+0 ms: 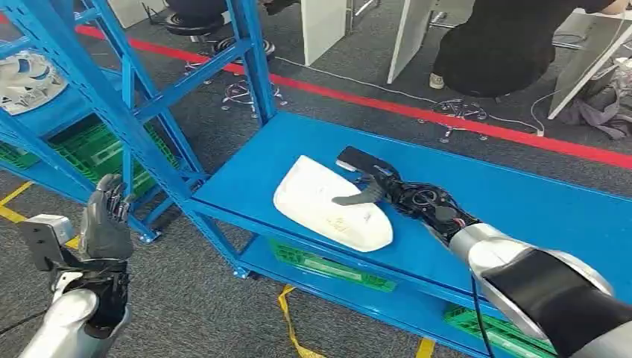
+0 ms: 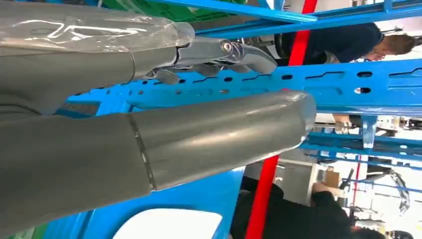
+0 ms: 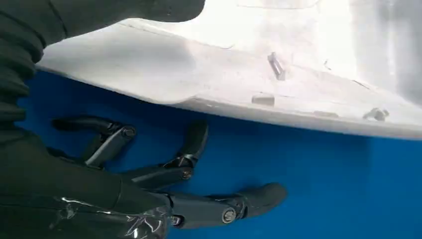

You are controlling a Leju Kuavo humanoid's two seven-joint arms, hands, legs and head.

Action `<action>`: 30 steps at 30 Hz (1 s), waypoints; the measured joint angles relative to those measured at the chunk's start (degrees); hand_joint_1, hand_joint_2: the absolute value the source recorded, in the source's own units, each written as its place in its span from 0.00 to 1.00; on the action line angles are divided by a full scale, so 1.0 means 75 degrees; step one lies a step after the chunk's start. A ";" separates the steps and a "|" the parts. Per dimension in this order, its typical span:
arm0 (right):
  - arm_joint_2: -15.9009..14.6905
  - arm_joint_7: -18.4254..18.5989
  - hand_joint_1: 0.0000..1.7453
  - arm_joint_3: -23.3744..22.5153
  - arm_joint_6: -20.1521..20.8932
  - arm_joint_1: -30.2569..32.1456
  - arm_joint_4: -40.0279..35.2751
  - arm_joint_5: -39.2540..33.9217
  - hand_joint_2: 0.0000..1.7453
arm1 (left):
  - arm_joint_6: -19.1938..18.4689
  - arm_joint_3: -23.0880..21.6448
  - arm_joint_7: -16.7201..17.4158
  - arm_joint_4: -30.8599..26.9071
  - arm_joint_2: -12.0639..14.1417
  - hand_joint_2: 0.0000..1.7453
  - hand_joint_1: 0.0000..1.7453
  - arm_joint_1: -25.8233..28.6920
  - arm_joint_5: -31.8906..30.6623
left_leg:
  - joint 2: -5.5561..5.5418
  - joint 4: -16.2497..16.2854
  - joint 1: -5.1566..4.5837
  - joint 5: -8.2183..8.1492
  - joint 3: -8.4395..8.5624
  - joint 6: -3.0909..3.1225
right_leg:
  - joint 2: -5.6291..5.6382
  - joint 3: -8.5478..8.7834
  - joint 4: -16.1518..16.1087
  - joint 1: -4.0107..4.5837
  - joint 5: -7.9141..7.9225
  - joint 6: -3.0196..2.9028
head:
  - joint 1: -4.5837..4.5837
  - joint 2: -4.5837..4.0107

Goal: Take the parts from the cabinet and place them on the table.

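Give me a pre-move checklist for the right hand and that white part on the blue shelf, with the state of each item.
1. White part lies flat on the blue shelf: ok.
2. Right hand at the part, thumb over its top: ok.
3. Fingers under the part's edge: not ok yet; they lie spread on the shelf beside it.
4. Firm hold on the part: not ok yet.
5. Left hand holds nothing, off the shelf: ok.
6. Person beyond the red line, away from the shelf: ok.

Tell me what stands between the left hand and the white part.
In the head view, the blue rack's upright post stands between the left hand and the white part, which lies on the blue shelf.
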 joint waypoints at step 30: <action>-0.0061 -0.0446 1.00 0.0454 -0.0041 -0.0075 0.0119 0.0656 1.00 | 0.0055 -0.0006 -0.0023 0.0000 0.0000 0.00 0.00 -0.0001 0.0023 | 0.0003 0.0000 0.0000 0.0000 0.0035 0.0001 | 0.0002 0.0044 -0.0019 0.0001 0.0009 0.0012 | 0.0003 0.0000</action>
